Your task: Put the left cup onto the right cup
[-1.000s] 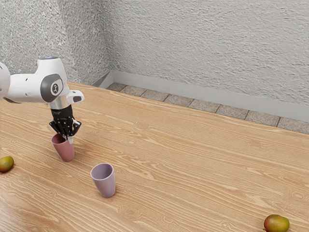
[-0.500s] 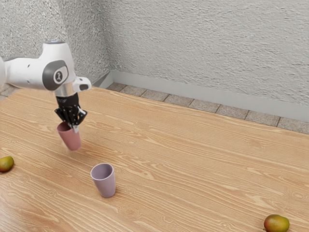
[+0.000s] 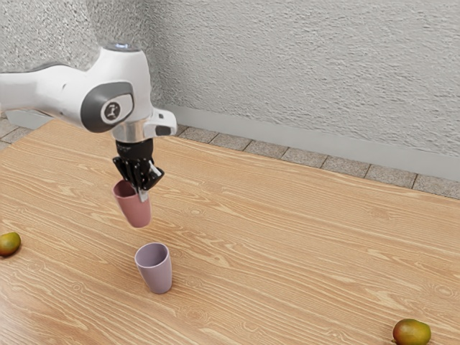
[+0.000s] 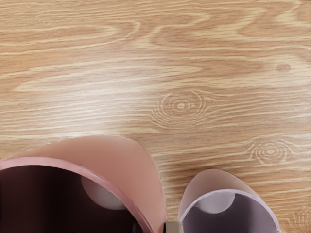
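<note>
My gripper (image 3: 139, 185) is shut on the rim of a pink cup (image 3: 134, 205), which hangs upright in the air above the wooden table (image 3: 287, 230). A lilac cup (image 3: 154, 267) stands upright on the table, below the pink cup and slightly toward the exterior view's right. In the wrist view the pink cup (image 4: 116, 170) looms large just under my hand, and the lilac cup (image 4: 221, 196) sits beside it, open mouth up.
A mango (image 3: 8, 244) lies near the table's edge on the exterior view's left. A second mango (image 3: 411, 332) rests at the front right. A rough grey wall (image 3: 302, 65) and a tiled strip (image 3: 323, 162) run behind the table.
The pink cup has been lifted off the table and carried toward the exterior view's right, closer to the lilac cup. The lilac cup has not moved.
</note>
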You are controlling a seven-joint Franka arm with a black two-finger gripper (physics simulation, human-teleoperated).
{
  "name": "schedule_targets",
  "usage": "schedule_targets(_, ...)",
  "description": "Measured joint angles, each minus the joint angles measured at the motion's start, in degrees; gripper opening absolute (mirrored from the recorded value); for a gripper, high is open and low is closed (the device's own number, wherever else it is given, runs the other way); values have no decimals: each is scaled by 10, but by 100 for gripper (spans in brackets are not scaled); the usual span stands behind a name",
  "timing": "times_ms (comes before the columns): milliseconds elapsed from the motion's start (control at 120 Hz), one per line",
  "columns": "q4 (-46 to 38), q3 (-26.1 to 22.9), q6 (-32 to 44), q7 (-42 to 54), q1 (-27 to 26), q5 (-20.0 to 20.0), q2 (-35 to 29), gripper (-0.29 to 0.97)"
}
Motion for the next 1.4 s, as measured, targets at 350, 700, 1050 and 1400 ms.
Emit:
schedule_targets(350, -46, -215, -4, -28, 208, -73, -65, -11)
schedule_targets(700, -53, -386, 14, -44, 365, -126, -84, -11)
schedule_targets(1050, -68, -426, 15, -54, 401, -158, -113, -11)
schedule_targets(1400, -79, -427, -4, -59, 405, -184, -136, -11)
